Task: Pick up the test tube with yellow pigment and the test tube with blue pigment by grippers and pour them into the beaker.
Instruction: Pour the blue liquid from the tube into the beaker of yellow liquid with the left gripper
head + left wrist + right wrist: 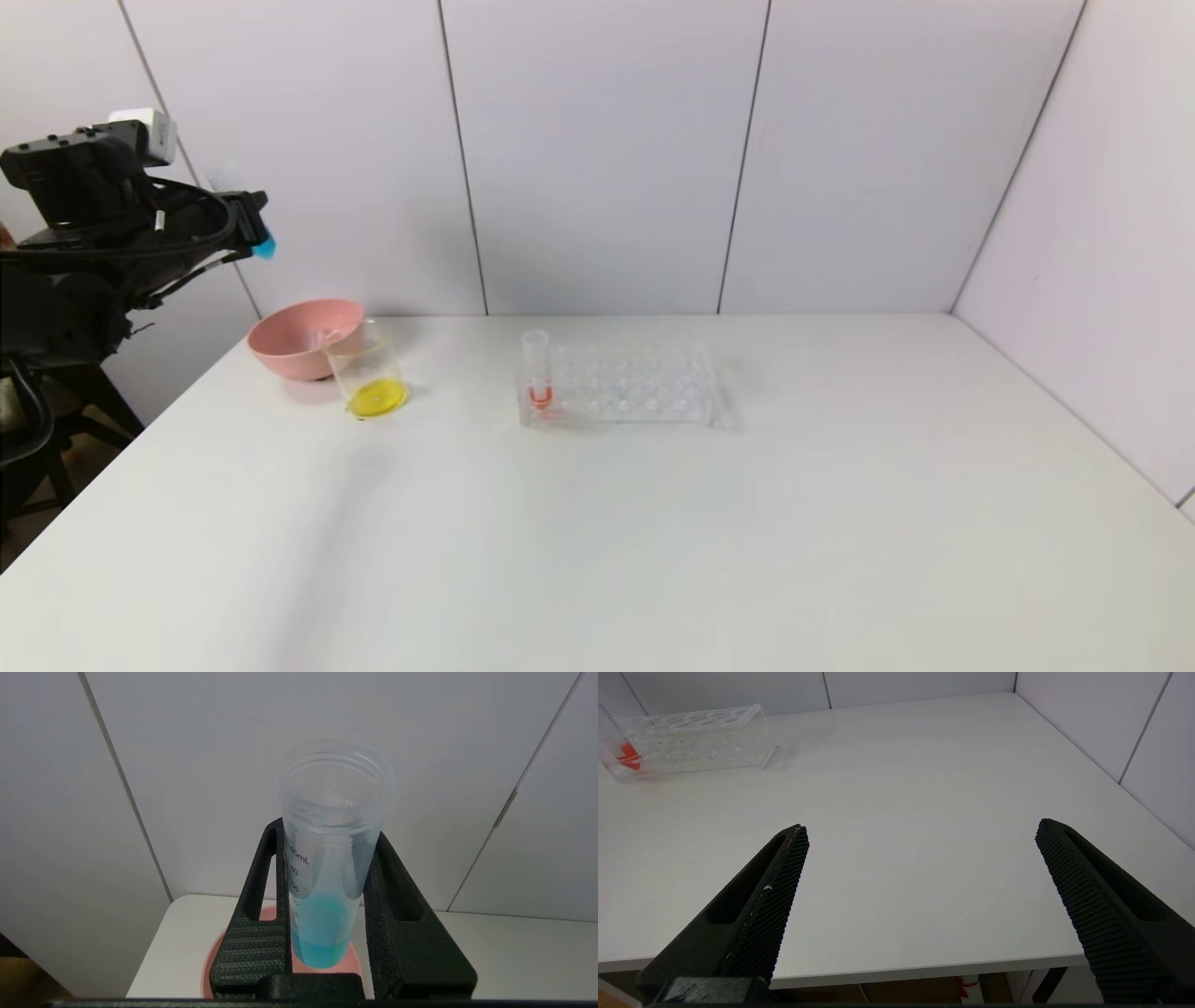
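My left gripper (250, 222) is raised high at the far left, above and left of the pink bowl. In the left wrist view, the left gripper (328, 833) is shut on the test tube with blue pigment (327, 882), held upright with blue liquid at its bottom. Its blue tip (264, 248) pokes out below the fingers in the head view. The beaker (367, 366) stands on the table next to the bowl, with yellow liquid in its bottom. The test tube with yellow pigment is not clearly in view. My right gripper (923, 826) is open and empty over the table's front edge.
A pink bowl (297, 347) sits behind and left of the beaker and also shows below the left gripper (209, 963). A clear rack (644, 383) at mid-table holds a red-tipped tube (539, 373); the rack also shows in the right wrist view (696, 742). White walls stand behind and to the right.
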### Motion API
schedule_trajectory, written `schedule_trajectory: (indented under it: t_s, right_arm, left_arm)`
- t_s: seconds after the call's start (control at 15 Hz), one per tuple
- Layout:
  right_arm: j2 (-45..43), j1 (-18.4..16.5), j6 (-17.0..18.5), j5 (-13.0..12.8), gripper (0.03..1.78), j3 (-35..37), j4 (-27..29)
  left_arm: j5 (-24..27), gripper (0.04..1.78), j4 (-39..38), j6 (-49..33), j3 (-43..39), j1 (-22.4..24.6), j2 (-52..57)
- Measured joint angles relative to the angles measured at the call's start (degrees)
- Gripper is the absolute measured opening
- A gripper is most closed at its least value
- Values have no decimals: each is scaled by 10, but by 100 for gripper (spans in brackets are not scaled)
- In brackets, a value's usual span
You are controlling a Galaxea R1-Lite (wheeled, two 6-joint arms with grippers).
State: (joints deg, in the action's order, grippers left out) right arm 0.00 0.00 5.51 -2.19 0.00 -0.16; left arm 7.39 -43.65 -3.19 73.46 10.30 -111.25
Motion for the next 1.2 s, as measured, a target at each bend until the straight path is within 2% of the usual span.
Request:
schedule_trajectory:
  t_s: [0.27, 0.53, 0.67, 0.93, 1.07, 1.2]
  right_arm:
    - [0, 0, 0, 0, 177, 0, 0]
    - [0, 0, 0, 0, 177, 0, 0]
    - [0, 0, 0, 0, 177, 0, 0]
    - [0, 0, 0, 0, 177, 0, 0]
    - [0, 0, 0, 0, 177, 0, 0]
    - [0, 0, 0, 0, 177, 0, 0]
  left_arm:
    - [110, 46, 81, 23, 79, 54, -18]
    - [256, 46, 233, 115, 171, 98, -32]
    - [306, 46, 317, 171, 226, 107, -44]
    - [370, 46, 535, 322, 354, 110, -84]
    - [384, 46, 653, 418, 391, 110, -101]
    - [407, 46, 730, 507, 404, 108, -113]
